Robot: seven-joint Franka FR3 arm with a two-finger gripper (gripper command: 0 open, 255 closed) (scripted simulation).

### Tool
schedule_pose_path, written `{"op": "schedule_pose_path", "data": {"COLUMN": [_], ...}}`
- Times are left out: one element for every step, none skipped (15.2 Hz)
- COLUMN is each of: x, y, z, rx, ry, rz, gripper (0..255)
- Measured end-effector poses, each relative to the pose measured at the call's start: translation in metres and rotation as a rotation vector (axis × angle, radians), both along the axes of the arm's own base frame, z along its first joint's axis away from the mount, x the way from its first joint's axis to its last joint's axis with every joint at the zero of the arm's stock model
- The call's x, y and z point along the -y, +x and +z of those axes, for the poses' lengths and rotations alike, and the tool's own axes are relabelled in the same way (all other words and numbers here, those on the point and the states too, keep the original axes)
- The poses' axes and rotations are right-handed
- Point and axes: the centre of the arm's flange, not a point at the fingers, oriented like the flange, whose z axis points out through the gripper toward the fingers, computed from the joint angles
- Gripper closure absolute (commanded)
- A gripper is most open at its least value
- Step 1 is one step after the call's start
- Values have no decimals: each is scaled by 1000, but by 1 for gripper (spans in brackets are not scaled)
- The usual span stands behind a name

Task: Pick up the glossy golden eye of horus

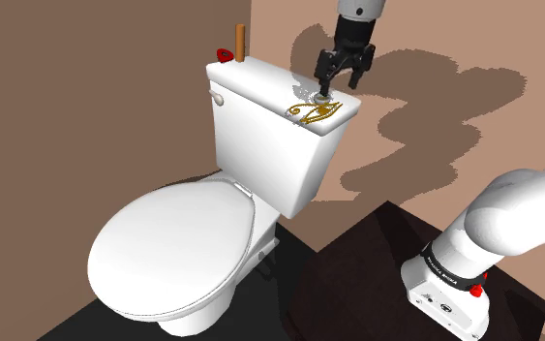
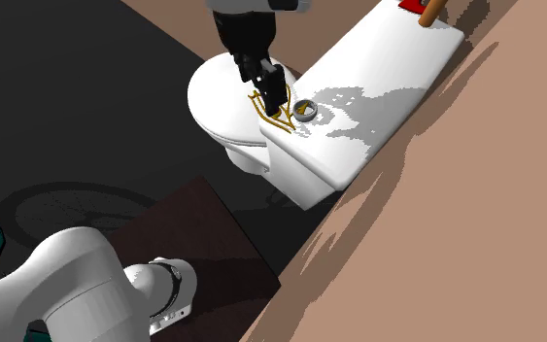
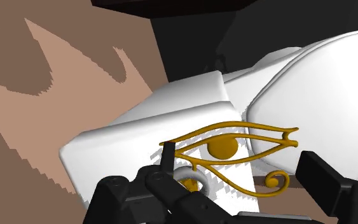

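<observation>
We see the gripper wide open, its two black fingers standing apart with nothing clasped; in the wrist view the golden eye of horus lies between them, flat on the white tank lid; in the shoulder view the eye is at 7 o'clock from the gripper; a small grey ring sits just beside it; at 10 o'clock, at the lid's far end, stand a red thing and a brown stick.

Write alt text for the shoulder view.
A black gripper, fingers open, hangs over a golden eye ornament lying on the tank lid of a white toilet. A red object and a brown stick sit at the lid's far end.
</observation>
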Motion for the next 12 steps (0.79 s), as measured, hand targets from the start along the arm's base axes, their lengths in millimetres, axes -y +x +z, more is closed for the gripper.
{"op": "schedule_pose_path", "data": {"x": [-10, -22, -30, -39, -48, -58, -68, -71, -71, -73, -73, -74], "y": [10, 20, 29, 39, 48, 60, 69, 73, 76, 77, 78, 78], "z": [-4, -7, -9, -14, -19, -23, -26, -31, -37, -43, -48, -53], "rx": [0, 0, -1, 0, -1, 0, -1, -1, -1, -1, -1, -1], "ry": [-12, -23, -35, -47, -59, -70, -81, -86, -89, -90, -91, -91], "rz": [-8, -15, -24, -31, -40, -47, -55, -60, -62, -64, -64, -65], "gripper": [0, 0, 0, 0, 0, 0, 0, 0, 0, 0, 0, 0]}}
